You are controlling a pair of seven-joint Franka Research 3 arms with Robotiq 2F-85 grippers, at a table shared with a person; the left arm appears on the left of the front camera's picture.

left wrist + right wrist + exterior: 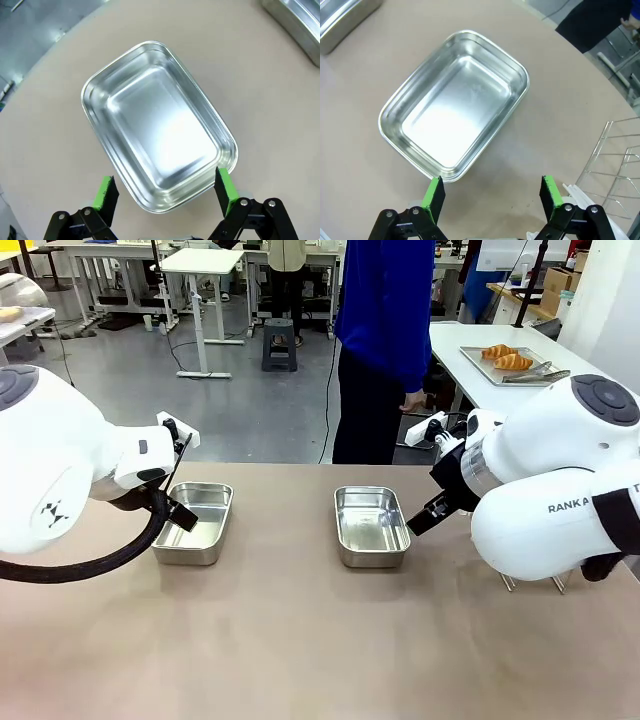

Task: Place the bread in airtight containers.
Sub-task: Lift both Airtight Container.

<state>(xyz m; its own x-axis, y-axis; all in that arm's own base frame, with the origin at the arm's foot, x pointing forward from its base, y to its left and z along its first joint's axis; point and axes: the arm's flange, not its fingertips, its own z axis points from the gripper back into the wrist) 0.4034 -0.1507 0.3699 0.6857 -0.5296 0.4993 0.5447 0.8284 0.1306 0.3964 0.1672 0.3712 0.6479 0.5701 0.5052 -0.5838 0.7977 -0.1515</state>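
White rounded arms (pixel 60 460) (pixel 545 465), black cable (pixel 90 562), black tools (pixel 165 189) (pixel 492 192), green pads (pixel 105 192), lettering (pixel 572 506) seemingly "RANKA"

A finger of the left tool (pixel 186 480) covered part of the left pan (pixel 210 502). The right arm (pixel 540 500) hid all but the feet of the wire rack (pixel 556 583). The left wrist view cut the right pan (pixel 300 22) off at its top corner.
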